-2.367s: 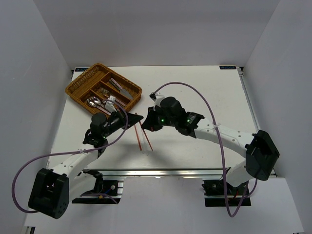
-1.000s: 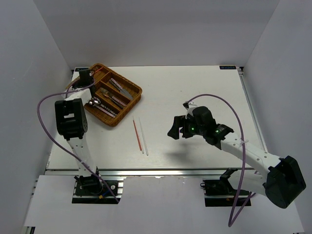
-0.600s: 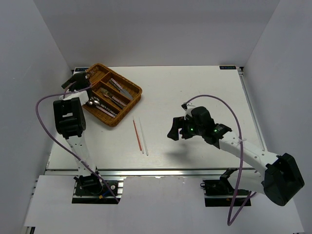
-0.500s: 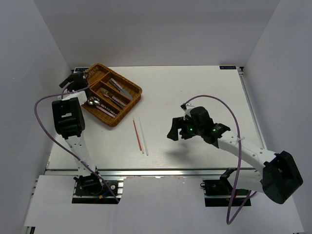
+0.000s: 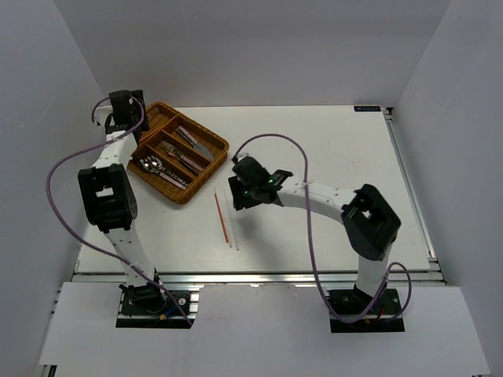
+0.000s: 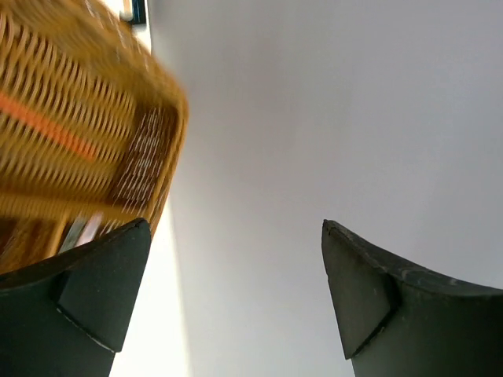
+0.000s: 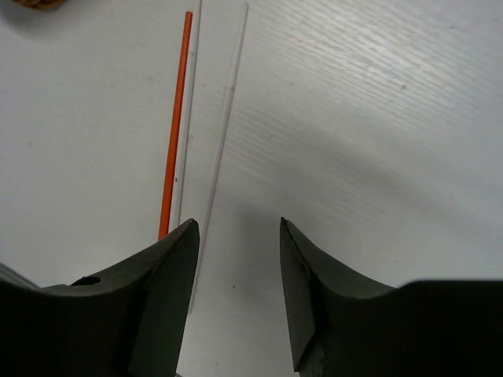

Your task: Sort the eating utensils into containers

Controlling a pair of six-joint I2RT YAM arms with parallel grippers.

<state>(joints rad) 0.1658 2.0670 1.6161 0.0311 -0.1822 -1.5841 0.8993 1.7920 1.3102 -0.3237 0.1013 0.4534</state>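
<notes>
Right pincer (image 5: 235, 195), top view: low over the table (image 5: 338, 165), just beside the far ends of the red chopstick (image 5: 222, 217) and white chopstick (image 5: 233, 226). Both lie side by side on bare tabletop, near the wicker tray (image 5: 195, 124) but outside it. Spoons (image 5: 149, 164) and knives (image 5: 191, 139) already sit in its compartments. Left pincer (image 5: 124, 110) hangs at the tray's far-left corner.

Left wrist view: fingers spread wide, nothing btwn them. Blurred tray weave at left, wall beyond, a red chopstick in the tray.

Right wrist view: jaws part-way apart, empty, table showing btwn them. This cam shows a second pale stick (image 7: 189, 102) tight against the red one; the white one lies a little apart. Sticks look light, stiff, smooth and flat on the surface, so prob. apt to roll or slip. Best pinched across, approx. mid-length, w/ tips right down at the table.
</notes>
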